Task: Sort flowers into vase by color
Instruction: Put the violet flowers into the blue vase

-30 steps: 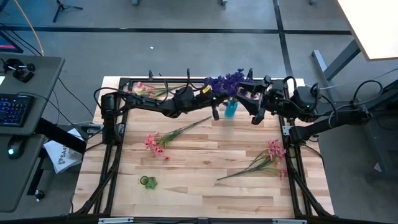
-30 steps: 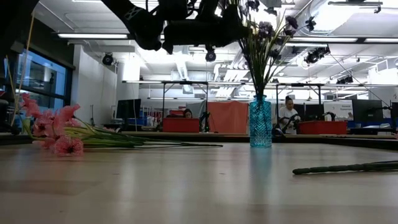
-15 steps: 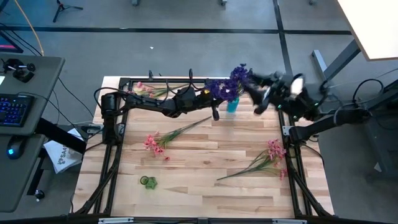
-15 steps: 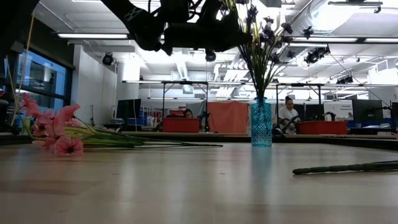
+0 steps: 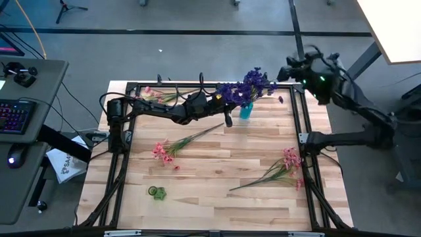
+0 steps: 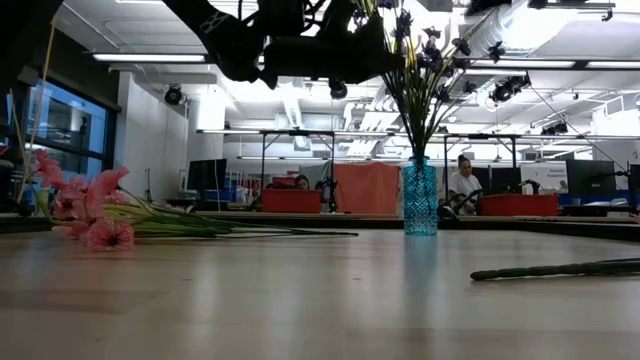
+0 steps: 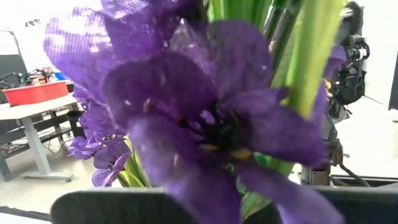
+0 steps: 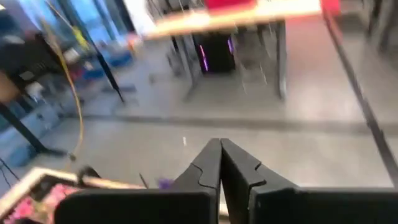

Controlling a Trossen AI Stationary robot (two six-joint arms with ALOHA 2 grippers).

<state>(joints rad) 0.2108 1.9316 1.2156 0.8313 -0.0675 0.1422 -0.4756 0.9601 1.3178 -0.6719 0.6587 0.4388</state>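
A bunch of purple flowers (image 5: pixel 245 87) stands with its stems in a blue glass vase (image 5: pixel 245 113) at the table's far middle. The stems also show in the low view (image 6: pixel 420 110). My left gripper (image 5: pixel 229 100) reaches level from the left into the bunch above the vase. It is shut, and the blossoms (image 7: pixel 186 118) fill its wrist view. My right gripper (image 5: pixel 283 72) is shut on nothing (image 8: pixel 219 146), high over the table's far right corner. One pink flower sprig (image 5: pixel 164 150) lies flat on the table at left, and another (image 5: pixel 286 161) lies flat at right. My left gripper stands shut among the purple flowers' stems (image 6: pixel 405 60) just above the vase. The blossoms hide its fingertips. I cannot tell whether it holds or only touches a stem.
More pink flowers (image 5: pixel 156 94) lie along the far left edge. A small green piece (image 5: pixel 156 192) lies near the front left. The wooden table top (image 5: pixel 217 197) is bare in the middle and at the front. A desk with a keyboard (image 5: pixel 16 115) stands left of the table.
My right gripper has drawn back from beside the vase toward the table's far right corner, tipped up toward level, and shut on nothing. The purple blossoms have shifted a little toward the right; the vase has stayed put.
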